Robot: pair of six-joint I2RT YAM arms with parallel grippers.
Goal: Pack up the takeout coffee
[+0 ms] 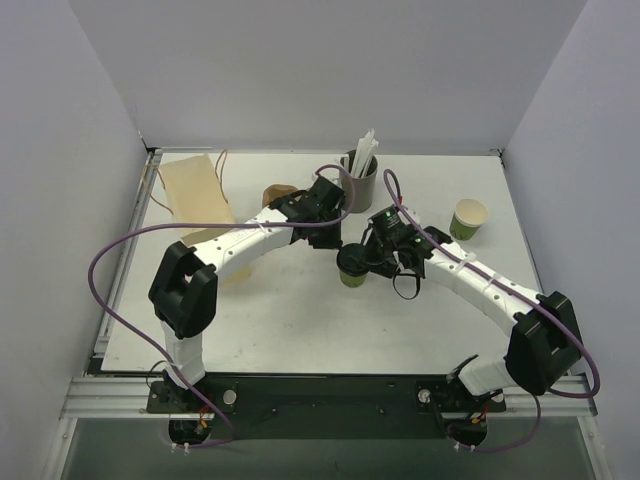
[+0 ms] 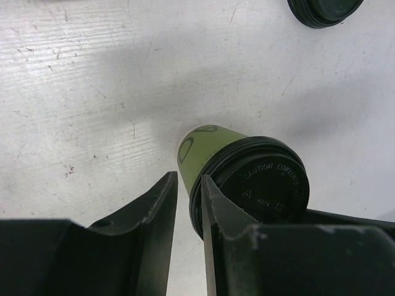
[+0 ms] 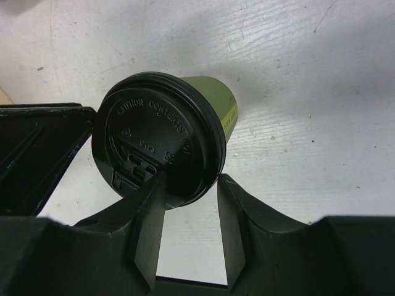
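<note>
**Two grippers beside one lidded cup, neither holding it**

You have the white table [image 1: 300,330] with both arms bent inward toward its middle. At the back left lies a brown paper bag [image 1: 190,190]. At the back centre stands a grey cup of white straws [image 1: 360,178], and toward the right an open green cup [image 1: 468,218] stands alone. The takeout coffee [image 1: 352,270], green with its black lid [image 3: 157,135] on, stands near the table's middle, between the two grippers. Your left gripper [image 2: 188,182] has its jaws a narrow slot apart with nothing between them, and the lid's rim lies against the outer side of one finger [image 2: 216,222]. Your right gripper [image 3: 191,182] has its jaws partly spread, tips at the lid's near rim and bare table showing between them. You cannot tell whether they touch it. A second black lid [image 2: 324,9] lies on the table beyond the cup.
</note>
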